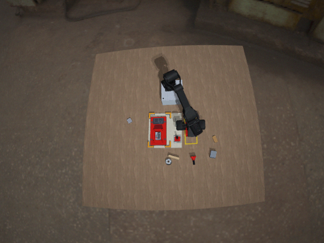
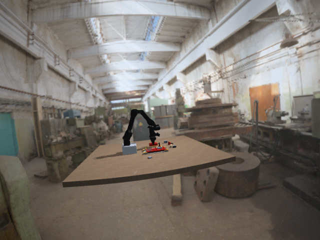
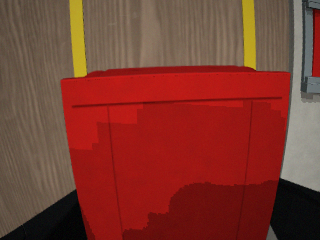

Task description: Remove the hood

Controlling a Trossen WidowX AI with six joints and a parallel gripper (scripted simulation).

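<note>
So the gripper (image 1: 191, 125) (image 2: 153, 143) (image 3: 178, 195) had the hood (image 1: 187, 132) (image 2: 152, 145) (image 3: 175, 150) between its jaws, closed on it with the fingers standing pretty wide, since it's a chunky red thing. The wrist view was mostly hood, with a dark finger at each side of it down low. The hood was over the marked area (image 1: 191, 143) (image 3: 249, 35), the yellow outline just beside the pale board (image 1: 170, 142) (image 3: 304, 140). The arm hid a good bit of it from the top, and I couldn't tell whether it was touching the table (image 1: 117, 169) (image 2: 155, 167) (image 3: 30, 125) or hanging a bit above it.

The car (image 1: 158, 141) (image 2: 152, 149) sat on the board between orange corner pieces, hood off, with a grey engine-looking bit (image 1: 157, 135) showing. Next to it on the same board was a small red block with a black knob (image 1: 176, 138). Past the board there was a metal ring (image 1: 166, 162) right by a wooden stick (image 1: 173, 157), plus a red and black tool (image 1: 193, 158) near the marked area's far end.
</note>
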